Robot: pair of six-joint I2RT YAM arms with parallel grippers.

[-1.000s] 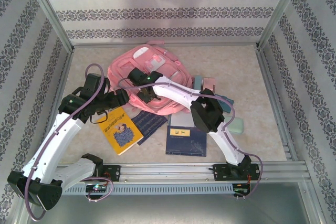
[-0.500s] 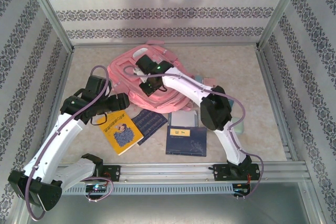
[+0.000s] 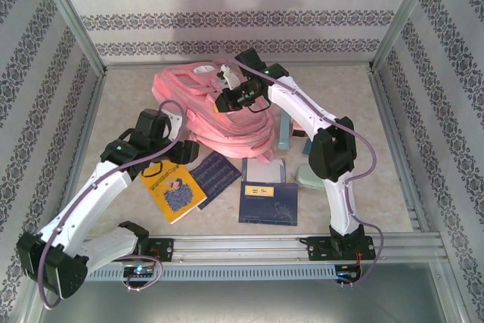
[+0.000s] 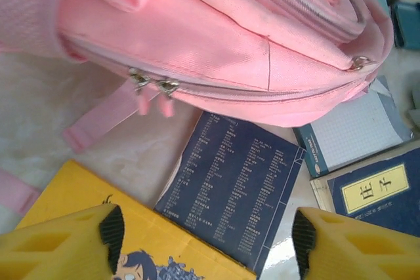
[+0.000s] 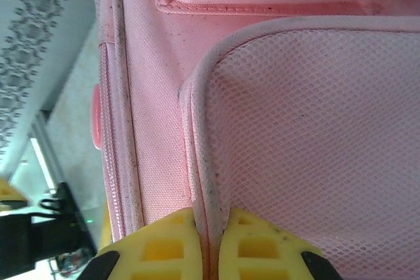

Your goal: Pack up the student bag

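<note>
The student bag (image 3: 219, 132) is a big pink backpack lying at the middle back of the table, one side pulled up. My right gripper (image 3: 229, 100) is shut on the piped edge of its mesh pocket (image 5: 308, 129), and that edge is pinched between the yellow fingers (image 5: 164, 244). The left gripper (image 3: 189, 149) hovers open at the bag's near edge, above the books. In the left wrist view the bag (image 4: 216, 37) shows a closed zip with two pulls (image 4: 151, 87). Nothing lies between the left gripper's (image 4: 207, 234) fingers.
In front of the bag lie a yellow picture book (image 3: 172, 187), a dark blue booklet (image 3: 215, 175), a grid-paper notebook (image 3: 265, 170) and a blue book with a yellow label (image 3: 268, 202). Teal items (image 3: 286, 130) and a pale green one (image 3: 310, 178) sit to the right.
The right gripper has swung back and up with the bag's edge, lifting and bunching the bag. The left gripper has shifted right toward the bag's near edge.
</note>
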